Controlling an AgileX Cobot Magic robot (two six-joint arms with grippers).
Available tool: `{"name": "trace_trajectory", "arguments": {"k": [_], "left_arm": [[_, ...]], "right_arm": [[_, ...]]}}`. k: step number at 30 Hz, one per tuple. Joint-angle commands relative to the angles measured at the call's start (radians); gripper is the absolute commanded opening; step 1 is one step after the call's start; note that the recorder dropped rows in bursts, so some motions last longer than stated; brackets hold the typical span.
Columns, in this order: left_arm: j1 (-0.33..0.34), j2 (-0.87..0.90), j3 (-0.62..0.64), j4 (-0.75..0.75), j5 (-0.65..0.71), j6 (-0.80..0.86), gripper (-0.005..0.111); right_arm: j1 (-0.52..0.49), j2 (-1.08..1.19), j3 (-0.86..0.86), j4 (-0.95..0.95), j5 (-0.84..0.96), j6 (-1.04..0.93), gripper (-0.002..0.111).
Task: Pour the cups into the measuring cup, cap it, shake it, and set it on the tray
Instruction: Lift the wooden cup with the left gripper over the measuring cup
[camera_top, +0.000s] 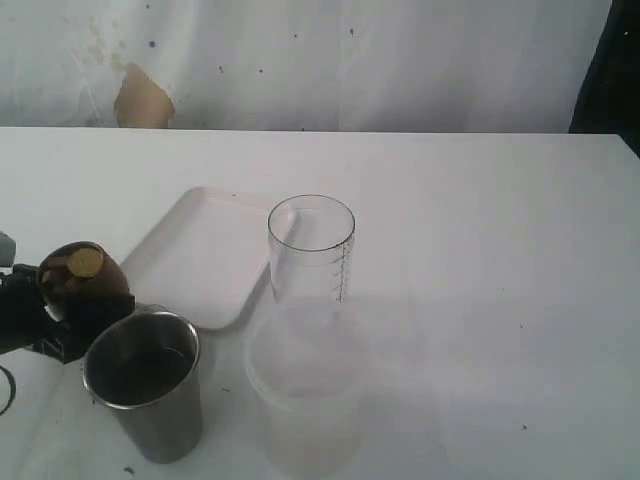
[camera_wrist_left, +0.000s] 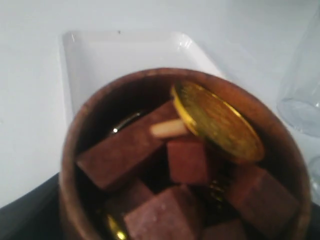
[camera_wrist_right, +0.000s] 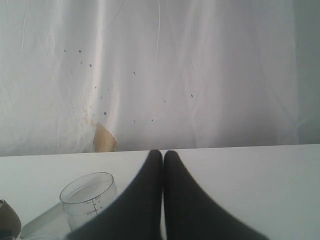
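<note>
1. Left gripper (camera_top: 75, 315) at small rounded brown wooden cup (camera_top: 85, 278), beside flat white plastic tray (camera_top: 200, 260); it is clamped.
2. Right gripper (camera_wrist_right: 163, 165) pressed together, empty.
3. Wide frosted plastic tub (camera_top: 305, 395) fronts tall clear measuring cup (camera_top: 311, 250).

Wooden cup (camera_wrist_left: 70, 160), lower part off-frame

Wooden cup (camera_top: 85, 280) beside steel tumbler (camera_top: 150, 400) — measuring cup (camera_top: 311, 255) upright by white tray (camera_top: 200, 265)

I can't read any text; the measuring cup (camera_top: 311, 250) has graduation marks (camera_top: 343, 272), perhaps numbered, too blurred.
</note>
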Motion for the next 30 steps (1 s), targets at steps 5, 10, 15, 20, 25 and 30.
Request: {"name": "trace_trajectory", "arguments": {"k": [5, 10, 15, 20, 25, 30], "left_arm": [[-0.002, -0.270, -0.001, -0.080, -0.064, -0.172, 0.000], [-0.004, -0.472, -0.028, -0.059, 0.167, -0.389, 0.000], [-0.112, -0.618, -0.111, 0.046, 0.425, -0.571, 0.000], [-0.365, -0.691, -0.208, 0.182, 0.883, -0.743, 0.000], [-0.613, -0.711, -0.263, 0.183, 1.235, -0.742, 0.000], [-0.789, -0.711, -0.326, 0.143, 1.422, -0.735, 0.000]], "right_arm": [[-0.006, -0.006, 0.002, -0.009, -0.010, 0.004, 0.000], [-0.006, -0.006, 0.002, -0.009, -0.010, 0.004, 0.000], [-0.006, -0.006, 0.002, -0.009, -0.010, 0.004, 0.000], [-0.006, -0.006, 0.002, -0.009, -0.010, 0.004, 0.000], [-0.006, -0.006, 0.002, -0.009, -0.010, 0.004, 0.000], [-0.006, -0.006, 0.002, -0.009, -0.010, 0.004, 0.000]]}}
